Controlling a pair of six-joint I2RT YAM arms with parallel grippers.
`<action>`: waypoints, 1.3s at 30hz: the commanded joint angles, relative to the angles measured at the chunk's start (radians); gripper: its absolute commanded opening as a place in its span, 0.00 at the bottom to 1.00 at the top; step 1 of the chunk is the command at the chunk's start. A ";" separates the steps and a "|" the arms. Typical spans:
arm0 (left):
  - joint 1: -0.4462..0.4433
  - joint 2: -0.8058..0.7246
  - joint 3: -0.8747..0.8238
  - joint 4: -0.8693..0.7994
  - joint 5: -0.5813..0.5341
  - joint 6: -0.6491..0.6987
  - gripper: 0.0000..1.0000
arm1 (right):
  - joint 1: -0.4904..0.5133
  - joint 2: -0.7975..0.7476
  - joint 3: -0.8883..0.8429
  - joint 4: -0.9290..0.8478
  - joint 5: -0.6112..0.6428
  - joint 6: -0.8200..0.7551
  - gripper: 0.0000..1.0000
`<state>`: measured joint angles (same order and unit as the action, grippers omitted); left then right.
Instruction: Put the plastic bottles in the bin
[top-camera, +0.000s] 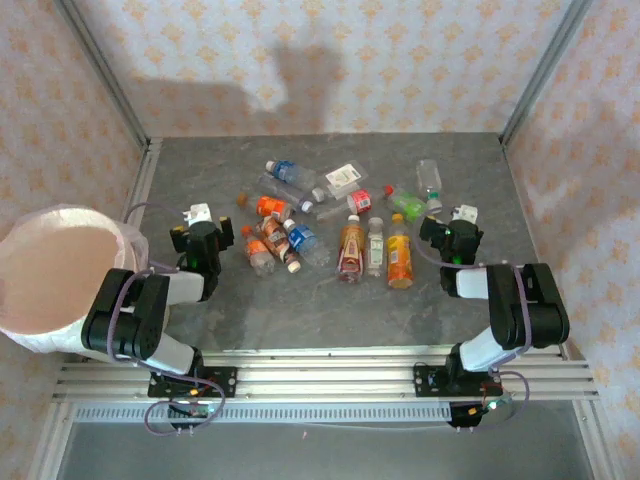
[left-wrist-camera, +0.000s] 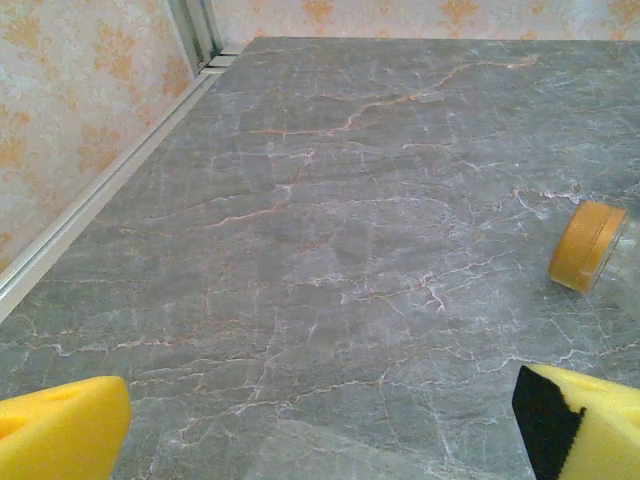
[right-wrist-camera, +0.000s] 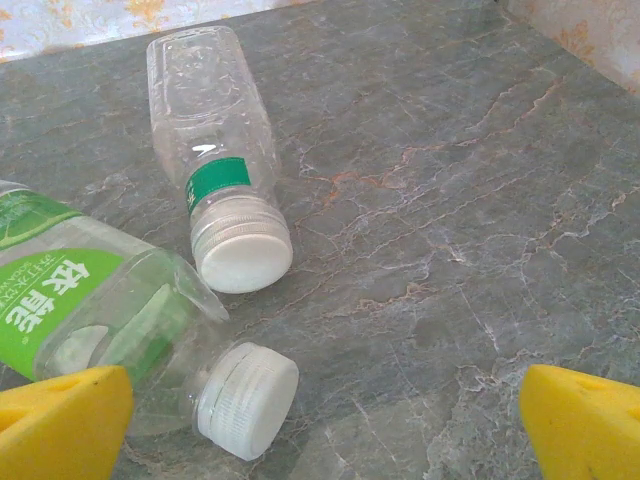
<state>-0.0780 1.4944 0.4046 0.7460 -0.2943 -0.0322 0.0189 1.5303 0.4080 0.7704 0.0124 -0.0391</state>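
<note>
Several plastic bottles (top-camera: 351, 250) lie scattered across the middle of the grey table, between the two arms. The bin (top-camera: 60, 275), a wide white basket with a pinkish inside, stands off the table's left edge. My left gripper (top-camera: 205, 232) (left-wrist-camera: 320, 440) is open over bare table, with an orange bottle cap (left-wrist-camera: 588, 245) ahead to its right. My right gripper (top-camera: 452, 235) (right-wrist-camera: 320, 430) is open too. A green-labelled bottle (right-wrist-camera: 90, 310) with a white cap lies just by its left finger (right-wrist-camera: 60, 425). A clear bottle (right-wrist-camera: 215, 150) with a green band lies beyond it.
Patterned walls with metal corner posts (top-camera: 105, 75) close in the table on three sides. A wall rail (left-wrist-camera: 90, 205) runs along the table's left edge. Bare marble surface (right-wrist-camera: 460, 200) lies ahead and to the right of my right gripper.
</note>
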 joint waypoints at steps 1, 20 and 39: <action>0.006 -0.004 0.002 0.027 -0.012 -0.012 1.00 | 0.003 -0.009 0.008 0.011 0.023 -0.006 0.99; 0.005 -0.003 0.002 0.027 -0.012 -0.012 1.00 | 0.002 -0.009 0.009 0.009 0.021 -0.005 0.99; -0.088 -0.140 0.213 -0.390 0.000 0.086 1.00 | 0.003 -0.287 0.125 -0.367 0.019 0.037 0.99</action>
<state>-0.1272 1.3815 0.5720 0.4816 -0.2497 0.0158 0.0189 1.3128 0.4892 0.5293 0.0044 -0.0383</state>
